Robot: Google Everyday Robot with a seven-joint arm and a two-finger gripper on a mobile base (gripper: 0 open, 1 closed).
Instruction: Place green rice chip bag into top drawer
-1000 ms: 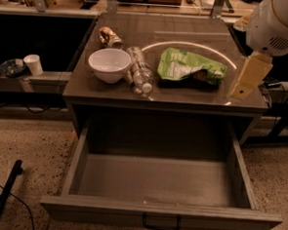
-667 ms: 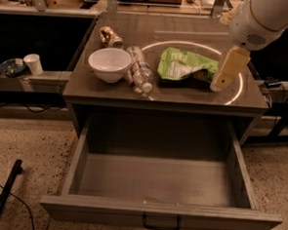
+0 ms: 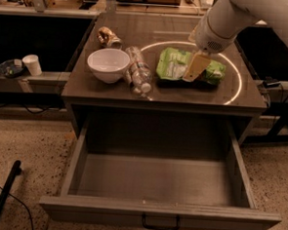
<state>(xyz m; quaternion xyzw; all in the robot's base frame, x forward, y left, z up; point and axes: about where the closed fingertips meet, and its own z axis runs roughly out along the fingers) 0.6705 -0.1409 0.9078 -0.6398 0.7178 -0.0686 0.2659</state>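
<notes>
**Green rice chip bag (image 3: 172,65) on the cabinet top, gripper (image 3: 196,67) over it, top drawer (image 3: 159,179) pulled out**

Camera view: the green rice chip bag lies flat and crinkled on the right half of the dark cabinet top (image 3: 111,93), its white label patch facing up. It sits inside a bright ring of reflected light (image 3: 236,78) on the surface. The gripper is at the bag's right part, its tan tip overlapping the foil from this angle. Whether it touches the bag cannot be told. The gripper is open, though only one tan shape shows. The white arm (image 3: 228,22) reaches down to it from the upper right corner.

Left of the bag, a clear plastic bottle (image 3: 138,75) lies on its side, its cap toward the front edge. A white bowl (image 3: 108,64) stands upright just beside the bottle, on its left. Behind the bowl, near the back left of the top, is a small crumpled gold-brown wrapper (image 3: 108,36).

Below the cabinet top, the top drawer is drawn far out toward the camera, its grey-brown floor and side walls in full view and nothing lying in it. A small dark handle (image 3: 161,223) sits centred on its front panel.

Off to the left, on a lower ledge, stands a white paper cup (image 3: 32,65). A dark cable (image 3: 2,196) runs over the speckled floor at the lower left.
</notes>
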